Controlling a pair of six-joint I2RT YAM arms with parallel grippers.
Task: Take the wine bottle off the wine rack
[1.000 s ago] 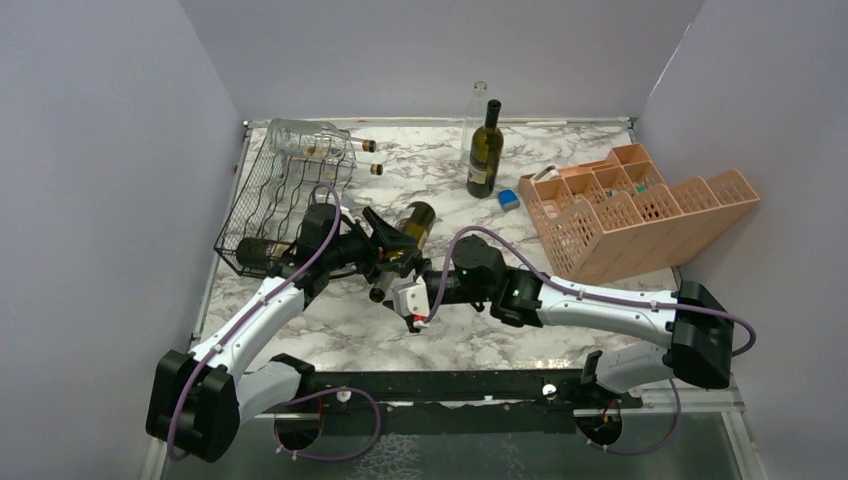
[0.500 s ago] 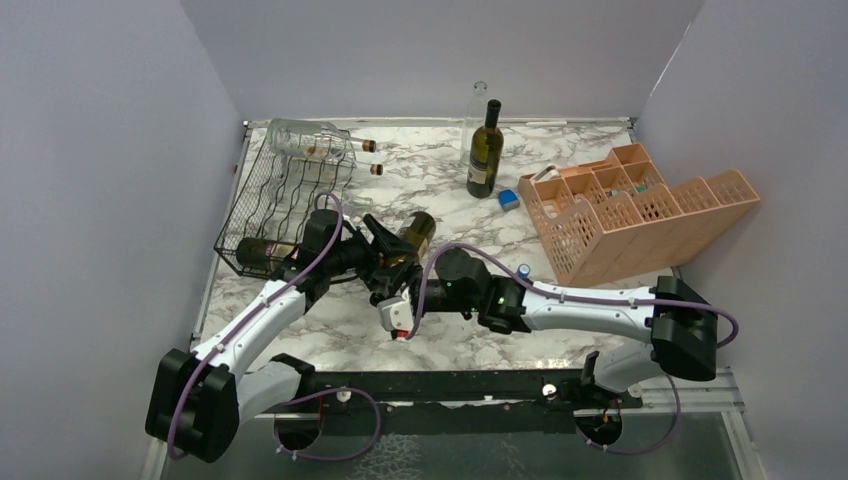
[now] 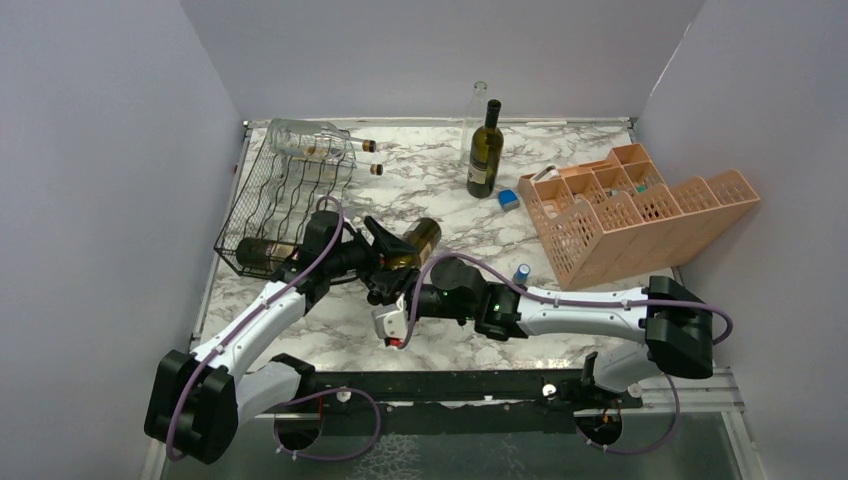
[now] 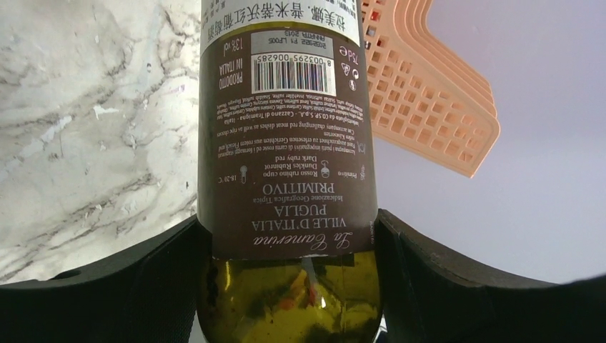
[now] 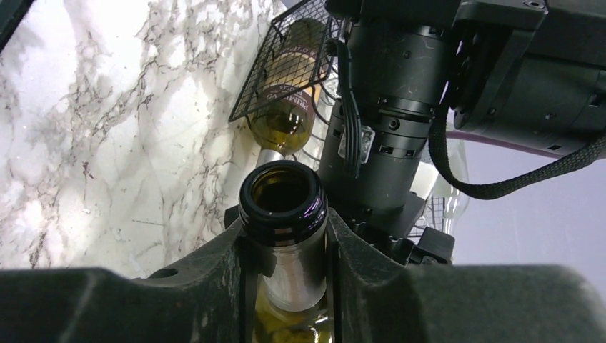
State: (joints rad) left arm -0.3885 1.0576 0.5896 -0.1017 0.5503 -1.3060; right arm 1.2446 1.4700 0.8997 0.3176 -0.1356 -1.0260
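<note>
1. The wine rack (image 3: 285, 190) sits at far left with other bottles (image 3: 310, 142) lying on it.
2. Our wine bottle (image 3: 412, 240) is already off it, held just beside it.
3. Our left gripper (image 3: 383, 255) pinches the body and our right gripper (image 3: 390, 298) pinches the neck. We judge only the setting down is left.

The wine rack (image 3: 288, 195) is placed at the table's (image 3: 440, 195) left; a wine bottle (image 3: 415, 238) is held just right of it, the compartment crate (image 3: 640, 215) set far right.
</note>
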